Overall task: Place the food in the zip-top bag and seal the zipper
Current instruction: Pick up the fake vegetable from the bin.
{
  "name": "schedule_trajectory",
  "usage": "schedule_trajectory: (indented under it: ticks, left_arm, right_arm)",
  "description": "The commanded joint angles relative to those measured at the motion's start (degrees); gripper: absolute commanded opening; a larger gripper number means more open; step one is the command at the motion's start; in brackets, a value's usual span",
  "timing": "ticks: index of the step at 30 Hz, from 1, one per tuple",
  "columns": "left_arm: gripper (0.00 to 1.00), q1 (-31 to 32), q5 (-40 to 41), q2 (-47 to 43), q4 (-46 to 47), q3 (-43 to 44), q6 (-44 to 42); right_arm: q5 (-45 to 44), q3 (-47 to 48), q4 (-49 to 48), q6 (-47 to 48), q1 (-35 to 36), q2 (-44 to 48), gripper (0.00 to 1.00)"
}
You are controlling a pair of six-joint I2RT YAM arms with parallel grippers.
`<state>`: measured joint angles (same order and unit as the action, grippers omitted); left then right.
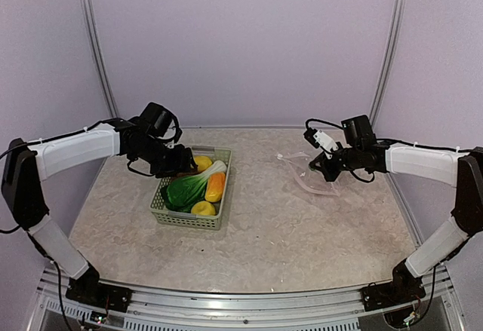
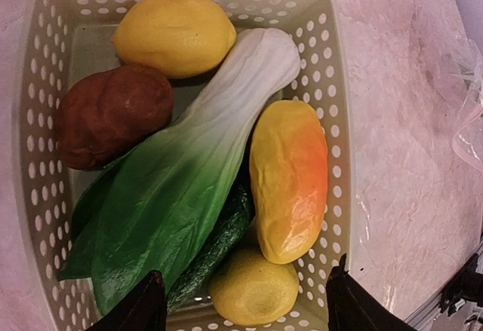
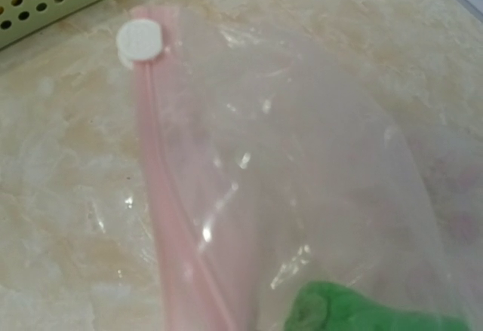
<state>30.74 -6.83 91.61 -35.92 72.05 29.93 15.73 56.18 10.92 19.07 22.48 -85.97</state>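
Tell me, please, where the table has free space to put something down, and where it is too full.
Free: the table between the basket and the zip-top bag, and the strip in front of both, along the near edge. Crowded: the basket, full of food, with the left gripper over it.

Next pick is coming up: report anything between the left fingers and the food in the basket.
Nothing visible. The left fingers stand open over the basket; the lemon below them lies uncovered.

No readable text, labels, brands or numbers on anything in view.
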Motion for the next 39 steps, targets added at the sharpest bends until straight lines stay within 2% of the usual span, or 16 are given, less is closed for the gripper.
schedule_trajectory:
  ticks: [1,8,16,21,26,34,36,39]
  left_arm:
    - [0.68,1.58,-4.71,5.25,-1.15,4.48,-1.65]
    - [0.63,2.02,-4.54,14.17,-1.41,10.79,2.05]
    - [0.61,2.96,-6.14,21.53,-0.22,14.11,3.06]
    - [0.62,3.37,-7.35,24.02,-0.12,15.47,3.54]
    - [0.68,3.92,-8.24,26.19,-1.36,17.24,3.95]
    - [0.65,3.41,-10.13,28.44,-1.65,17.73,5.20]
    - [0.63,3.31,-10.79,28.68,-1.30,17.61,5.23]
    - [0.54,3.27,-10.60,27.78,-0.94,17.51,4.97]
  right_arm:
    - [0.90,-0.99,-0.54,0.46,-0.83,2.29,0.00]
    - [1.66,-1.74,-0.96,0.09,-1.79,3.57,0.00]
    - [1.94,-2.11,-1.03,0.24,-2.52,3.53,0.00]
    - [2.16,-2.13,-0.99,0.24,-2.81,3.38,0.00]
    - [2.29,-2.08,-0.78,0.50,-2.79,3.15,0.00]
    - [2.45,-2.05,-0.72,0.55,-2.83,3.18,0.00]
    - [2.38,-2.05,-0.72,0.53,-2.86,3.07,0.00]
    - [2.47,-2.04,-0.72,0.40,-2.88,2.88,0.00]
